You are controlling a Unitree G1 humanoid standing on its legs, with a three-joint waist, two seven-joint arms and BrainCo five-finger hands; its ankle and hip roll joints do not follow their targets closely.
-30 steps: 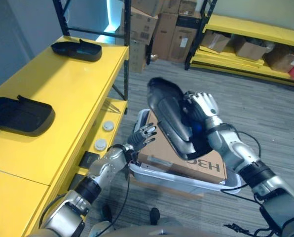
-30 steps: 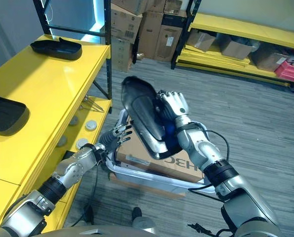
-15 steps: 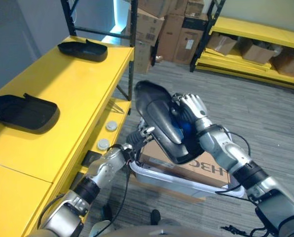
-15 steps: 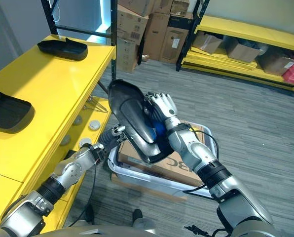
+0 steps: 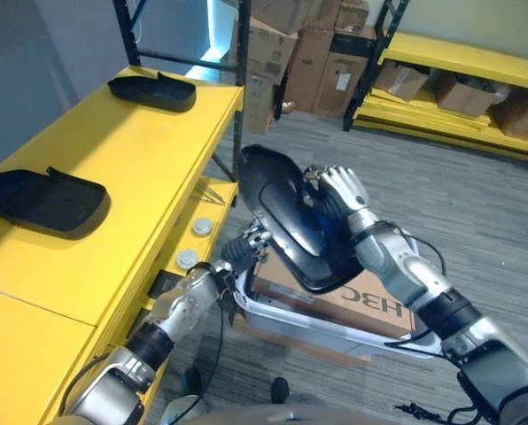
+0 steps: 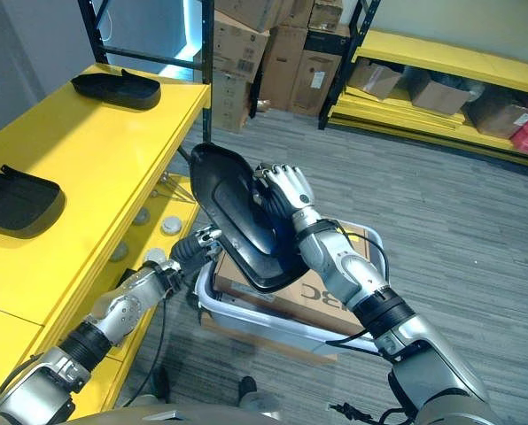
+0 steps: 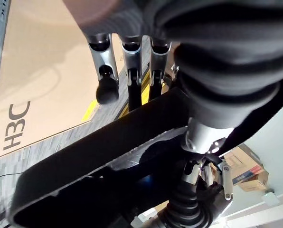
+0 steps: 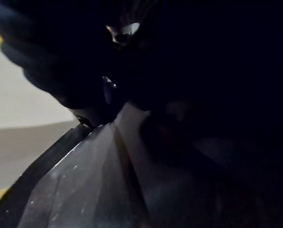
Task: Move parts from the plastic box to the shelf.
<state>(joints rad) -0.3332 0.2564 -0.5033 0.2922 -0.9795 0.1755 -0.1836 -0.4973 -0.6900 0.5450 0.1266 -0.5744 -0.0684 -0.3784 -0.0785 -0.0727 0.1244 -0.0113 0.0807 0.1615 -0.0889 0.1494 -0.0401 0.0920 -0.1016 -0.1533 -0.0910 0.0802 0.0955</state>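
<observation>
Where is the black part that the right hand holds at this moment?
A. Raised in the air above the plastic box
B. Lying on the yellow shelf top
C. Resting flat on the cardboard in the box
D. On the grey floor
A: the right hand grips the black part, held up above the plastic box, short of the yellow shelf.

The black part (image 5: 292, 220) hides the left hand's (image 5: 249, 243) fingertips.
</observation>
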